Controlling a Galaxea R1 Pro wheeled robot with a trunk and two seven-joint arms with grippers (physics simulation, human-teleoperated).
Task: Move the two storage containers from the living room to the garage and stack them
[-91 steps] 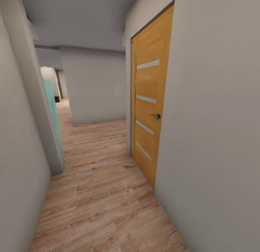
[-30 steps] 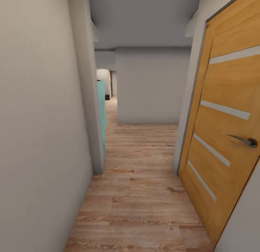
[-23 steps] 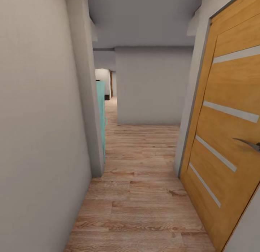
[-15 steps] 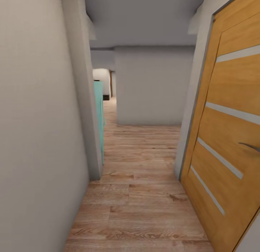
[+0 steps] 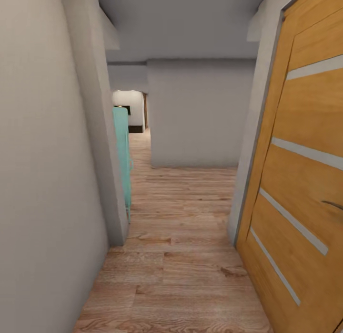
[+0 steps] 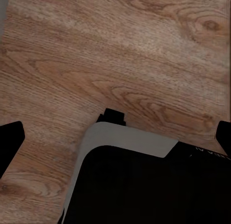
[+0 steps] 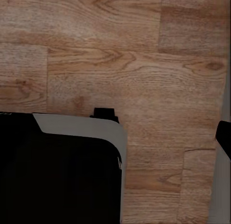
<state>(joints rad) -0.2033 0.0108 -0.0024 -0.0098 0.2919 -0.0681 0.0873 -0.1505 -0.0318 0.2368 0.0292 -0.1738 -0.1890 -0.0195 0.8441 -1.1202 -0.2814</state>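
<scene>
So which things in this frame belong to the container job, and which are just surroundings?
Job:
- no storage container in sight
- wood plank floor, the route the robot is on

Surroundings:
- wooden door
- teal panel
- grey walls
- robot base

From the left wrist camera the robot's base is a black block with rounded corners, edged by a pale grey band and carrying a small black tab at its front. Black finger tips sit at the frame's sides. The right wrist camera gives the same black body, grey rim and tab.
</scene>
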